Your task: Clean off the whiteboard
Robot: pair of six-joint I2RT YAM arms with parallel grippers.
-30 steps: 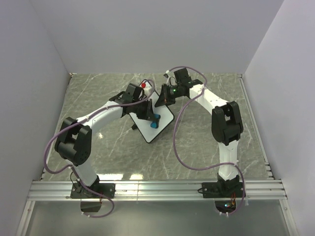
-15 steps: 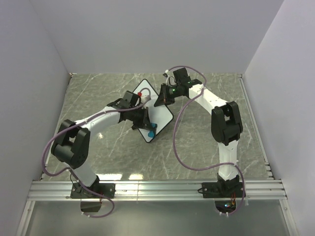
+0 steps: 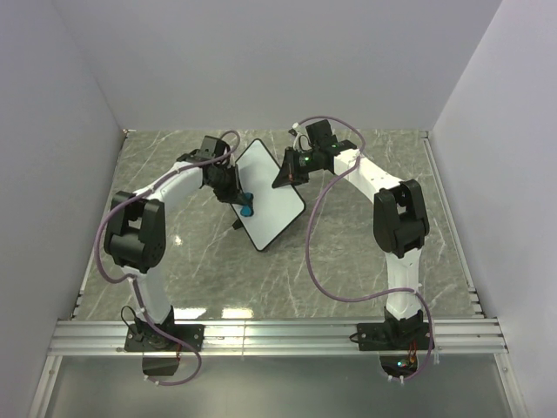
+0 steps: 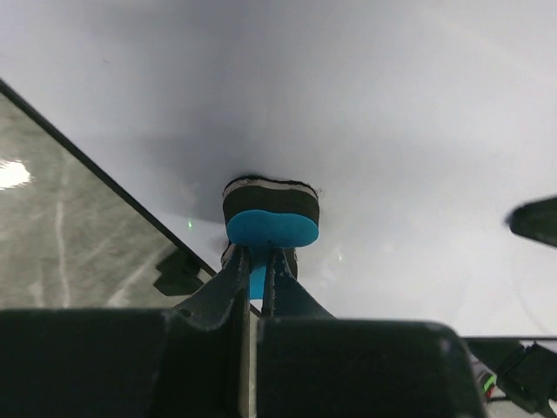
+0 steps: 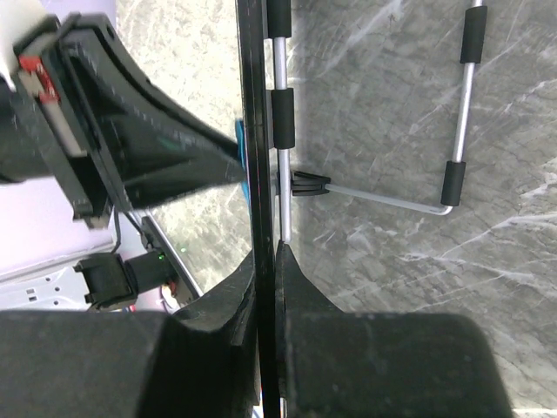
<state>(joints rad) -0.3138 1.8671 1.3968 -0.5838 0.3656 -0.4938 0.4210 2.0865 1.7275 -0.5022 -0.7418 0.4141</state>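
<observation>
Left wrist view: my left gripper pinches the blue eraser, its pad against the whiteboard, which stands tilted on the table. At the whiteboard's far edge my right gripper clamps the rim. I judge it light, stiff, slippery: hold the rim.

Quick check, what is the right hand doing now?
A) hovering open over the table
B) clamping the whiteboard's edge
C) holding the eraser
B: the right hand is shut on the thin edge of the whiteboard, while the left hand holds the eraser.
</observation>
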